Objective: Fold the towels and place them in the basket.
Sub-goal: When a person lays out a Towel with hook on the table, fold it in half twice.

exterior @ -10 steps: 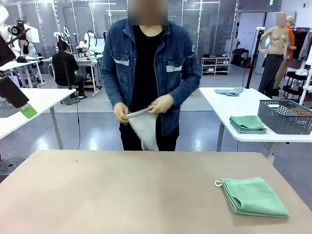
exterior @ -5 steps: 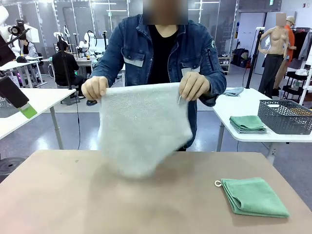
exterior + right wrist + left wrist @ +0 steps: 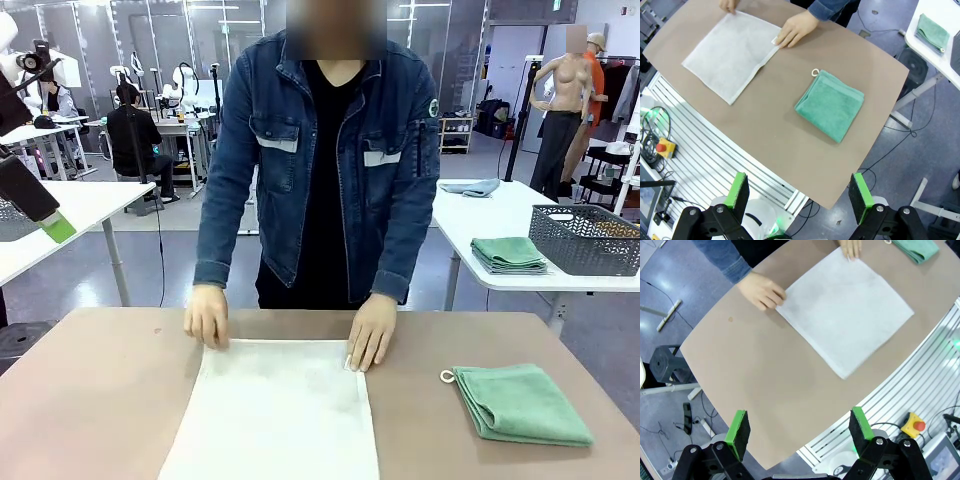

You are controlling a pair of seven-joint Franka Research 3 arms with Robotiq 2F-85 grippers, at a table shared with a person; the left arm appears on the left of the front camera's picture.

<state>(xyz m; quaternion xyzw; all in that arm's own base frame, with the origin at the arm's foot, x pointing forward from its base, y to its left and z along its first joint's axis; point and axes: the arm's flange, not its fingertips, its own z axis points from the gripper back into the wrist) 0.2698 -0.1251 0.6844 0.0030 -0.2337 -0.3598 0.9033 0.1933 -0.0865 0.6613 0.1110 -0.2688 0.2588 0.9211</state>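
Partly: green towel folded; white towel flat, unfolded, under person's hands. Both on table, none stowed. L gripper & R gripper gape, empty.

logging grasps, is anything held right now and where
Left gripper and right gripper hold nothing; the person's hands press the cream-white towel at its far corners.

Front view: the spread towel lies flat on the table, centre toward 6 o'clock. One hand rests at its 11 o'clock corner, the other hand at 1 o'clock. The folded towel lies apart at its 3 o'clock.
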